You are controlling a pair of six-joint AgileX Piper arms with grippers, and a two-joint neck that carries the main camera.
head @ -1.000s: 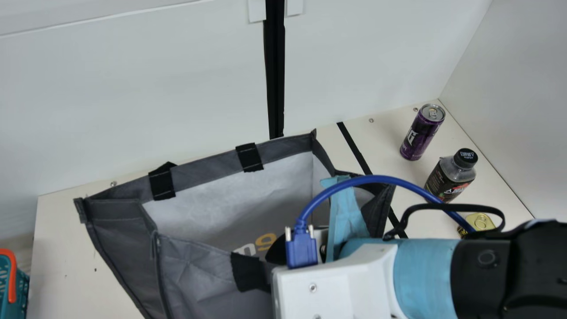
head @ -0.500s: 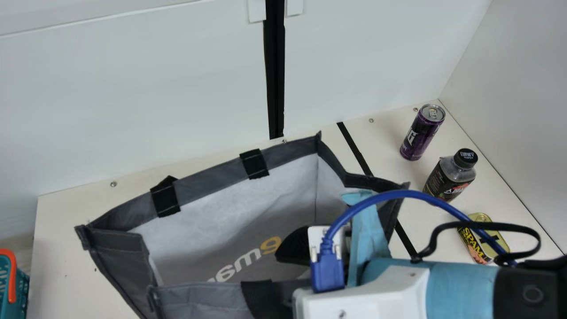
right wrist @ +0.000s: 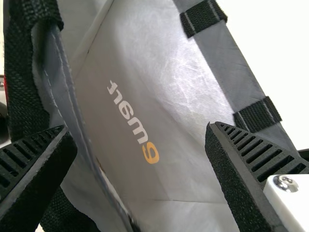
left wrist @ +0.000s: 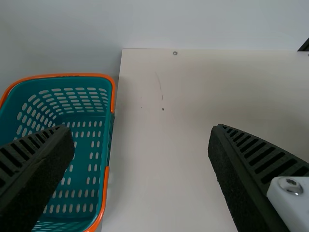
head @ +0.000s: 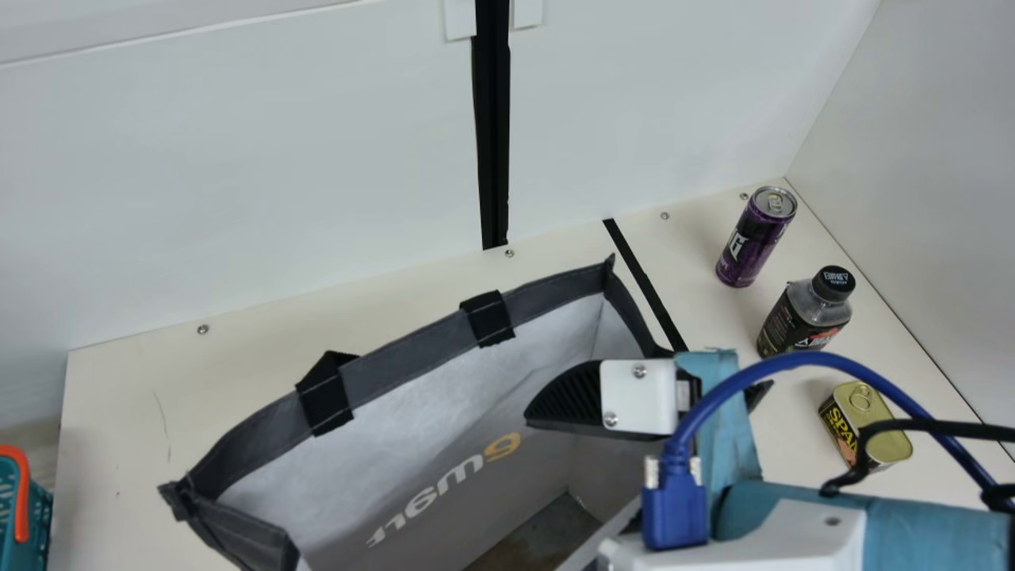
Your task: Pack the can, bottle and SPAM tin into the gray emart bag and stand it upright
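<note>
Bag mouth gapes; right tool obstructs end nearer bottle.

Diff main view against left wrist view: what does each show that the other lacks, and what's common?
Main view adds: the can, bottle and SPAM tin, plus the open gray bag with the right arm over its near side.
Left wrist view adds: the left gripper, its fingers apart, and the slotted inside of the basket.
Shared: part of the teal, orange-rimmed basket, the cream table and the white wall behind it.
</note>
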